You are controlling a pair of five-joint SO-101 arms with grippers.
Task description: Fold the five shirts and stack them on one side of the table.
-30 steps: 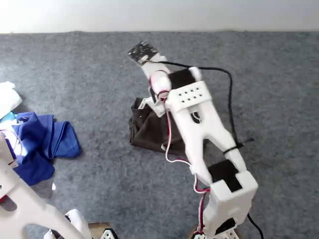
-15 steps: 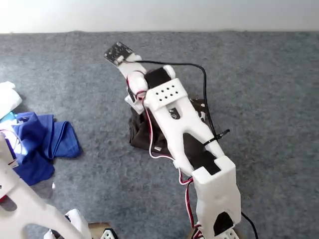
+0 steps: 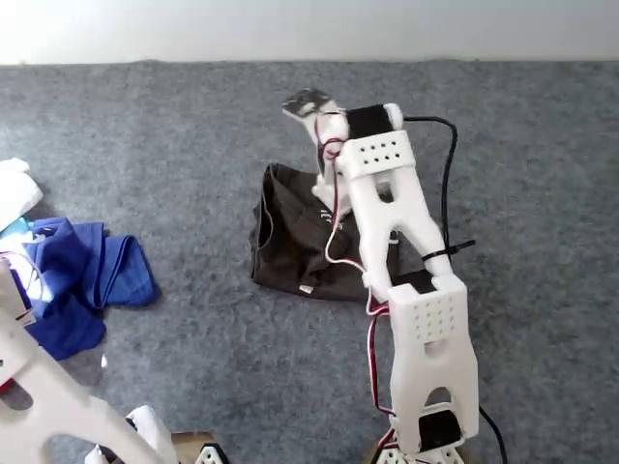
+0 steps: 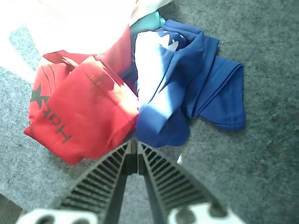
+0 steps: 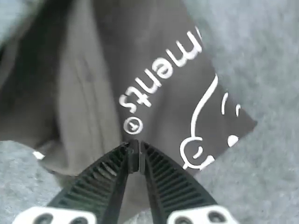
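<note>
Lying crumpled on the grey felt-like table cover (image 3: 542, 174), the dark brown cotton shirt with white print (image 3: 285, 242) had its far side hidden in the high view by the white right arm (image 3: 426, 329), which stretched across it. That view did not make out the arm's fingers. The right wrist view did: the right gripper (image 5: 134, 149) had its ribbed black jaws pressed together just above the brown shirt's white lettering, beside a seam fold. Whether any cloth was pinched at the tips was hard to tell.

Well apart from the brown shirt, toward the left arm (image 3: 39, 406), a rumpled royal-blue shirt (image 3: 92, 271) lay cut off by the frame edge, with a bit of white cloth (image 3: 14, 188) beyond it. The left wrist view added a folded red shirt with dark lettering (image 4: 79, 116) touching the blue one, and a sliver of teal fabric (image 4: 147, 23) tucked under the white. The left gripper (image 4: 134, 150) hung over that heap, its jaws closed with nothing between them.
</note>
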